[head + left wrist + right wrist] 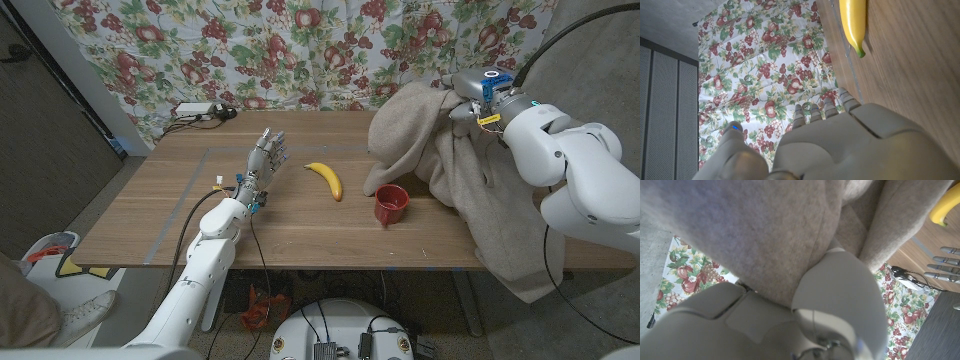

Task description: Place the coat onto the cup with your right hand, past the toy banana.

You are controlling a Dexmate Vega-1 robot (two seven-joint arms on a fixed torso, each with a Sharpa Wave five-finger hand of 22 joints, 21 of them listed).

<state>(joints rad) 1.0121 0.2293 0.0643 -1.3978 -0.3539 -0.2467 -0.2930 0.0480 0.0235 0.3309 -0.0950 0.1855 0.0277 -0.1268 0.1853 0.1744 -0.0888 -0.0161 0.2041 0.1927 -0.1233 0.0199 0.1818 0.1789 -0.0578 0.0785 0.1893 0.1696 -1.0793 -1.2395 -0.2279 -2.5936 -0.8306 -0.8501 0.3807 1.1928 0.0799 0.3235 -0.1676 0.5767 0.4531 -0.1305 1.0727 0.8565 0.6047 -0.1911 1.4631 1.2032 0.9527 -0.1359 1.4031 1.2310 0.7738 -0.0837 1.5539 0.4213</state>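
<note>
A beige coat (455, 170) hangs from my raised right hand (472, 95), which grips its top above the table's right side. Its folds drape down to the table and over the front right edge. The red cup (391, 204) stands upright just in front of the coat's left fold, uncovered. The yellow toy banana (325, 179) lies left of the cup. In the right wrist view the coat (780, 230) wraps over my right hand (835, 295). My left hand (264, 160) stands left of the banana, fingers apart, holding nothing. The left wrist view has that hand (840, 145) and the banana (853, 25).
A white power strip with cables (200, 111) lies at the table's far left corner. A floral curtain (250, 40) hangs behind the table (150, 210). The banana's tip (945, 210) and my left hand's fingers (945, 265) appear in the right wrist view.
</note>
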